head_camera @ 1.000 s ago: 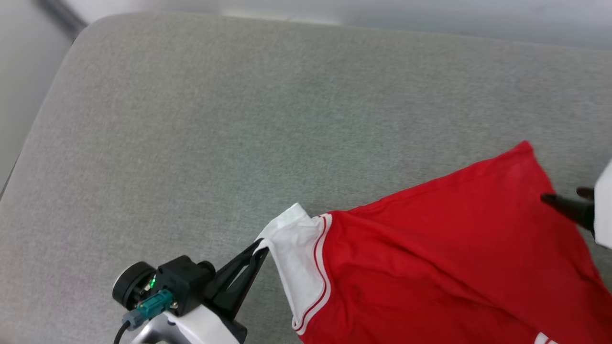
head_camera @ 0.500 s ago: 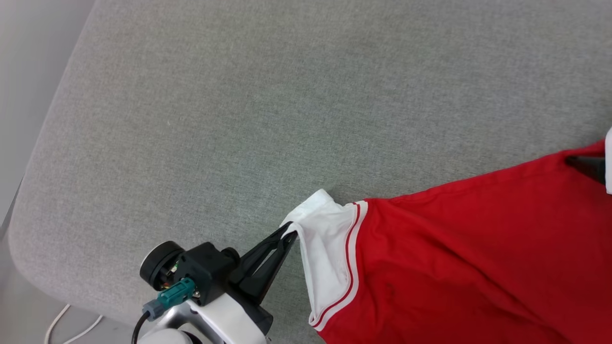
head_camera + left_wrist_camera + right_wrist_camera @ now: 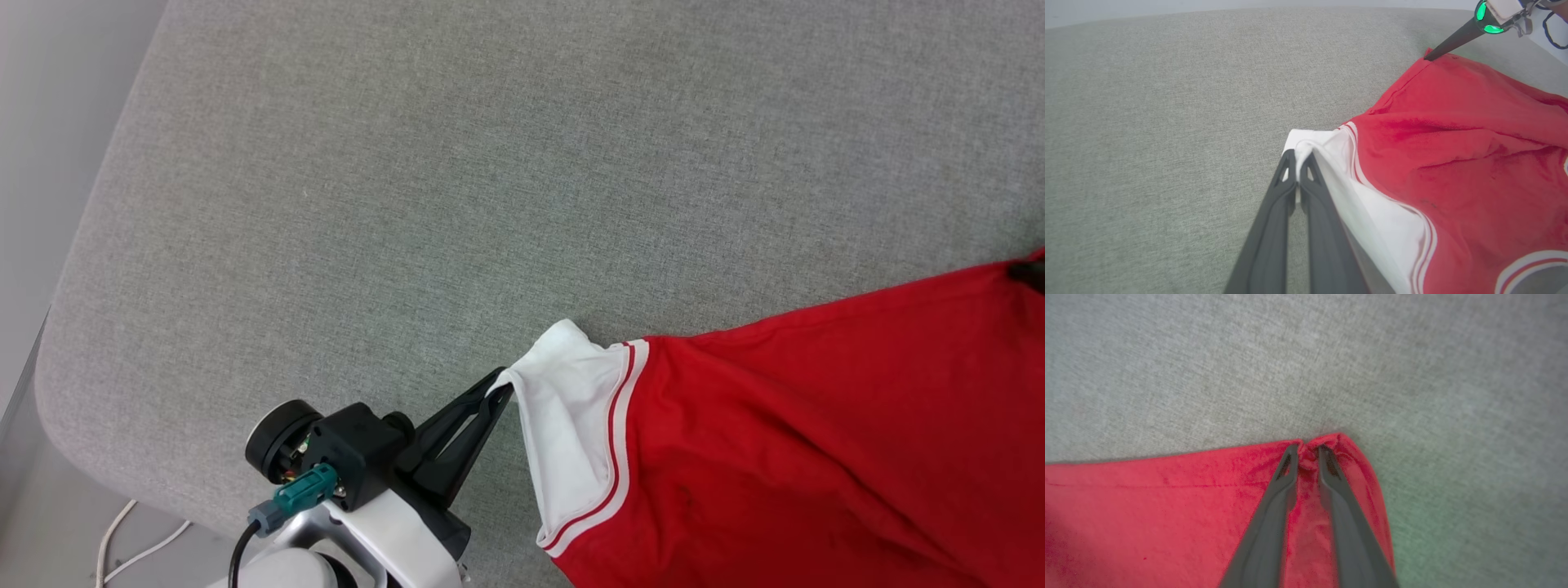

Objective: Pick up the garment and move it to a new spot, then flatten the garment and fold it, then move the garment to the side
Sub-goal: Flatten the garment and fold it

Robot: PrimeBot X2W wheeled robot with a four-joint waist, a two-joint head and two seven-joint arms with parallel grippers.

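Red garment [image 3: 816, 441], one, lies at the lower right of the grey fabric bench [image 3: 408, 204]; one white sleeve [image 3: 571, 408] with striped trim. Left gripper [image 3: 500, 390] jaws clenched on the sleeve edge.

Left wrist: sleeve lifted; right gripper [image 3: 1428, 58] at the far red corner.

Right wrist: jaws grasping that puckered corner.

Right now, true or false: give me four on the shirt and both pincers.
1. The left pincer holds the white sleeve. True.
2. The shirt is folded into a stack. False: it is unfolded and spread out.
3. The right pincer hangs clear of the shirt. False: it pinches a red corner.
4. The surface under the shirt is grey fabric. True.
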